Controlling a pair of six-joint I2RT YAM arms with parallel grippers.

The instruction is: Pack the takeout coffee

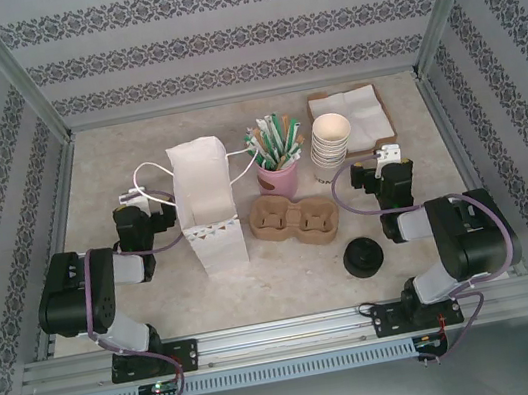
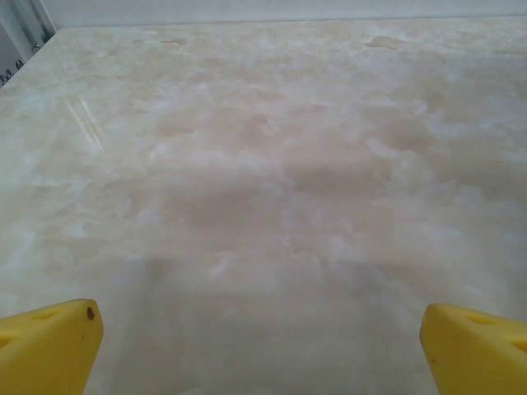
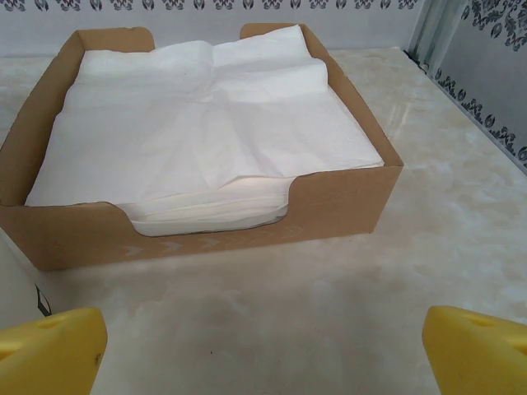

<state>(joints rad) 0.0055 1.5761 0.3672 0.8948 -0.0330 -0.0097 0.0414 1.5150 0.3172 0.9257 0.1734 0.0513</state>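
Standing on table (image 1: pixel 288 280), lidded: coffee (image 1: pixel 363 258). Left gripper (image 2: pixel 262 346) spread, empty; right gripper (image 3: pixel 263 350) spread, empty, facing napkin box (image 3: pixel 338 202).

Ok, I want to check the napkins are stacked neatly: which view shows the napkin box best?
Right wrist: the napkin box sits close, front on, napkins plain to see. Top external has it small, far right, partly behind the cups. Left wrist faces tabletop.
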